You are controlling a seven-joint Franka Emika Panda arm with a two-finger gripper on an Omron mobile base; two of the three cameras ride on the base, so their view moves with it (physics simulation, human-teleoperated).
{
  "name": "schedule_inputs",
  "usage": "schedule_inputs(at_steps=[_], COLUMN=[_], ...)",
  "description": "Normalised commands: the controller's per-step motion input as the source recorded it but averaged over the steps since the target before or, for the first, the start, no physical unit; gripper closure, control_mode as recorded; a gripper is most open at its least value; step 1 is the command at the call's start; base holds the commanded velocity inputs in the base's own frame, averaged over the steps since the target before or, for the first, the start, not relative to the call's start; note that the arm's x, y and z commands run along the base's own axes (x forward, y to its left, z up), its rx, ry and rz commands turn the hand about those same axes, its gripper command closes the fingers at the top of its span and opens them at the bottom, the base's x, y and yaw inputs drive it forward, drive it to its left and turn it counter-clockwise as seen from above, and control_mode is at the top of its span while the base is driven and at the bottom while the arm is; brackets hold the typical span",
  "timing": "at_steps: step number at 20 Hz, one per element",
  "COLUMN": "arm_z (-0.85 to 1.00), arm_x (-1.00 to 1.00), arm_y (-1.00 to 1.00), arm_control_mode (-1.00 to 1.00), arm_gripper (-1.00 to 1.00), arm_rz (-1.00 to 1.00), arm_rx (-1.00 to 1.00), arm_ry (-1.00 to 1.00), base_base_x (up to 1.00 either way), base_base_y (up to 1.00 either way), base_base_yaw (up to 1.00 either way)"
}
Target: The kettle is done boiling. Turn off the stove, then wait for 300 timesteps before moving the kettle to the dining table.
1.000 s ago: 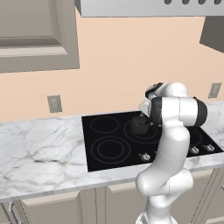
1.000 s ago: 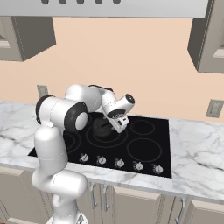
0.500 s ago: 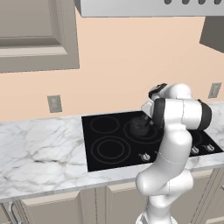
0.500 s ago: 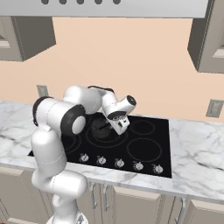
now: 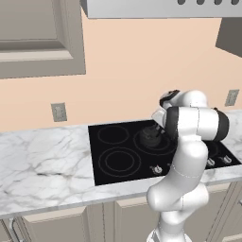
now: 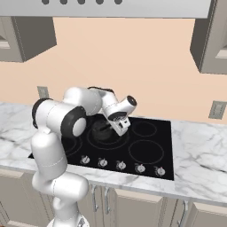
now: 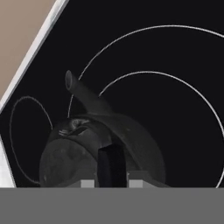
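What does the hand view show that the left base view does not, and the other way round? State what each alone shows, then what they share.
Hand view alone: the kettle's spout and its handle close up, the handle running down between the finger tips.

Left base view alone: the wall socket, the marble counter, the stove knobs and the robot's arm.

Both: the dark kettle on the black stove, inside burner rings.

Marble counter, wall outlets, grey cabinets

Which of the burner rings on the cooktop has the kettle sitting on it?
The large double ring in the middle of the stove, where the kettle sits below the gripper. The other rings, at the left and right ends, are bare.
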Motion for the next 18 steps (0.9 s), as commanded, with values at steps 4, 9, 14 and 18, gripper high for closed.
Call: schedule_inputs(at_steps=[4,9,14,18], arm_z=[0.03,0.15,0.33,0.4], arm_x=[-0.28,-0.33,-0.16,-0.08], arm_y=[0.0,0.0,0.0,0.0], arm_control_mode=[-1.0,-1.0,-1.0,-1.0], arm_gripper=[1.0,1.0,1.0,1.0], arm_rz=[0.0,0.0,0.0,0.0], arm_rx=[0.0,0.0,0.0,0.0], arm_ry=[-0.01,-0.01,-0.01,0.0], base_base_x=[0.0,0.0,0.0,0.0], base_base_y=[0.0,0.0,0.0,0.0], base_base_yaw=[0.0,0.0,0.0,0.0])
